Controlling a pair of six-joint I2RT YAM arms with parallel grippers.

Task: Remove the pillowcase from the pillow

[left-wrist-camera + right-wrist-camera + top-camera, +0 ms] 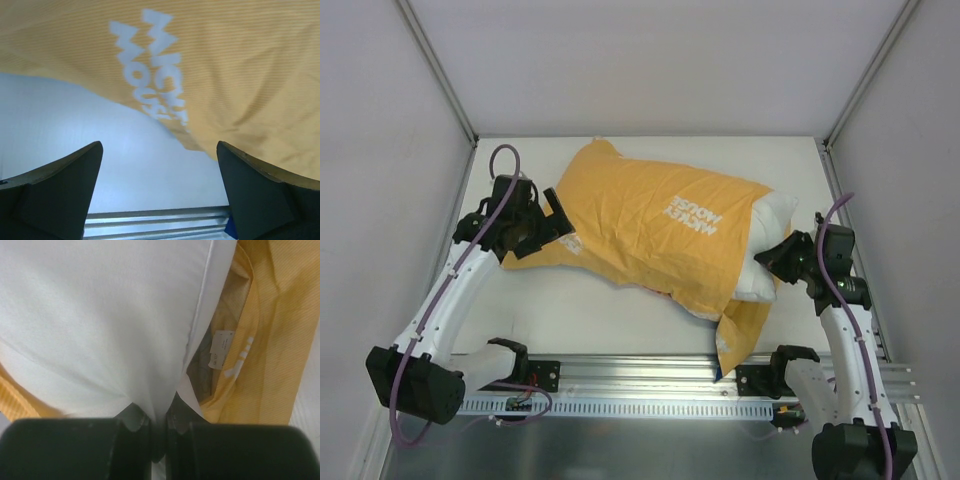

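Observation:
The pillowcase lies across the table, orange-yellow side up with white "MICKEY MOUSE" lettering. The white pillow sticks out of its open right end. My right gripper is shut on the pillow's white end; the pinched fabric runs down between its jaws. The pillowcase's open mouth with a small label hangs to the right of the pillow. My left gripper is open and empty at the pillowcase's left end; its fingers frame bare table, with the pillowcase just beyond.
White enclosure walls surround the table on three sides. A slotted aluminium rail runs along the near edge, also seen in the left wrist view. A flap of pillowcase hangs down to that rail.

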